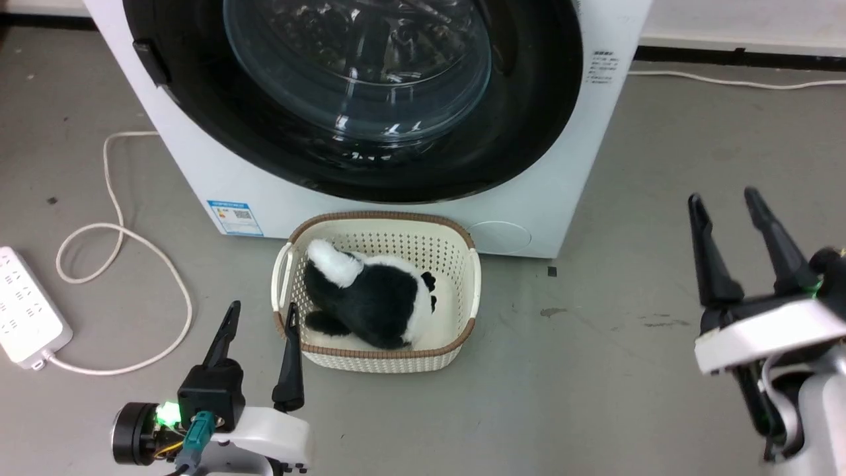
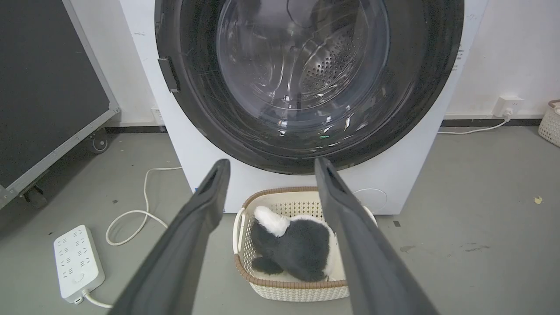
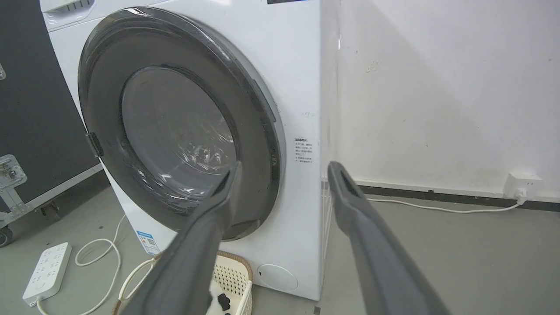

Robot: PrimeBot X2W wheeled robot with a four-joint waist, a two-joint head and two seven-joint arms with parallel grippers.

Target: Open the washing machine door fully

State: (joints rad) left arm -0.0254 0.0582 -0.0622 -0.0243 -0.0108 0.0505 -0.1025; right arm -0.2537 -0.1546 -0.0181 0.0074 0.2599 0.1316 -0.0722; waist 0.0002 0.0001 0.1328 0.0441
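Observation:
The white washing machine [image 1: 198,165] stands straight ahead of me. The washing machine door [image 1: 529,132], a wide glossy black rim around a bulging clear glass bowl, lies flat against the machine's front, with a small dark latch tab [image 1: 147,59] on its left edge. The door [image 2: 415,87] is square-on in the left wrist view, and the door [image 3: 100,87] is at a slant in the right wrist view. My left gripper [image 1: 263,307] [image 2: 272,162] hangs open low at the left, well short of the door. My right gripper [image 1: 722,196] [image 3: 285,165] is open off to the right, holding nothing.
A cream basket [image 1: 386,217] holding a black-and-white plush toy [image 1: 377,297] sits on the floor just below the door. A white power strip [image 1: 26,307] and its looping cord [image 1: 119,231] lie at left. A black wheeled case [image 2: 43,87] stands left of the machine.

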